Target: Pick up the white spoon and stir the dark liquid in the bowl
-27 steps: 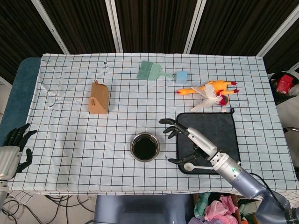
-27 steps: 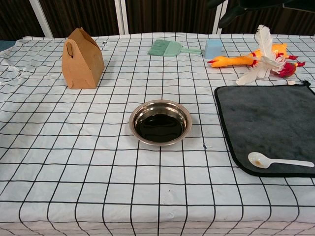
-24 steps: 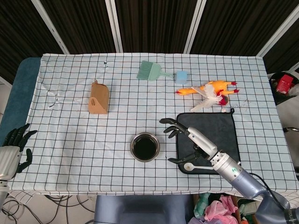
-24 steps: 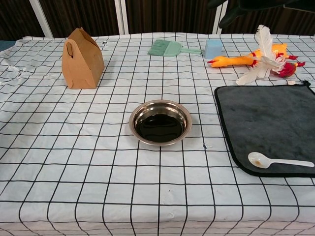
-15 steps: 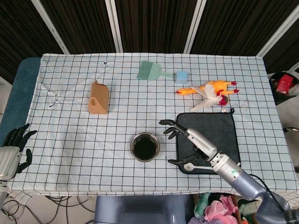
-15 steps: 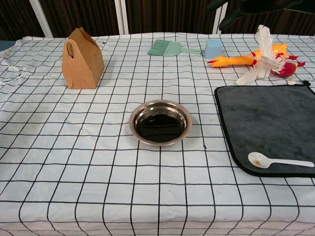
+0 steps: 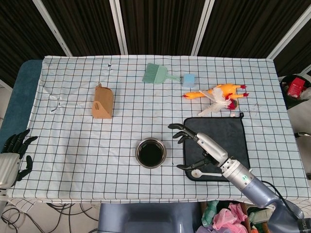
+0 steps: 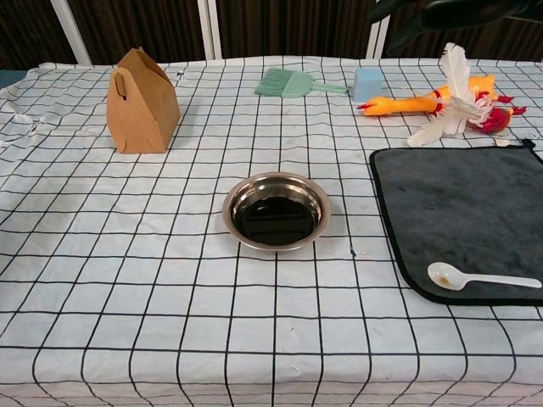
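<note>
The white spoon (image 8: pixel 479 278) (image 7: pixel 203 173) lies on the near left part of a dark grey mat (image 8: pixel 475 212) (image 7: pixel 233 133), bowl end to the left. A steel bowl (image 8: pixel 277 211) (image 7: pixel 151 152) of dark liquid stands left of the mat. My right hand (image 7: pixel 199 144) hovers over the mat's left side with fingers spread, holding nothing; in the chest view only its dark fingertips (image 8: pixel 441 10) show along the top edge. My left hand (image 7: pixel 12 155) rests off the table's left edge, fingers apart and empty.
A brown paper bag (image 8: pixel 142 101) stands at the far left. A green brush (image 8: pixel 293 83), a blue block (image 8: pixel 368 84) and a rubber chicken with white feathers (image 8: pixel 445 101) lie along the back. A checked cloth (image 8: pixel 127 280) covers the table.
My right hand has shifted slightly right and toward the near edge over the mat. The spoon, the bowl and my left hand have not moved.
</note>
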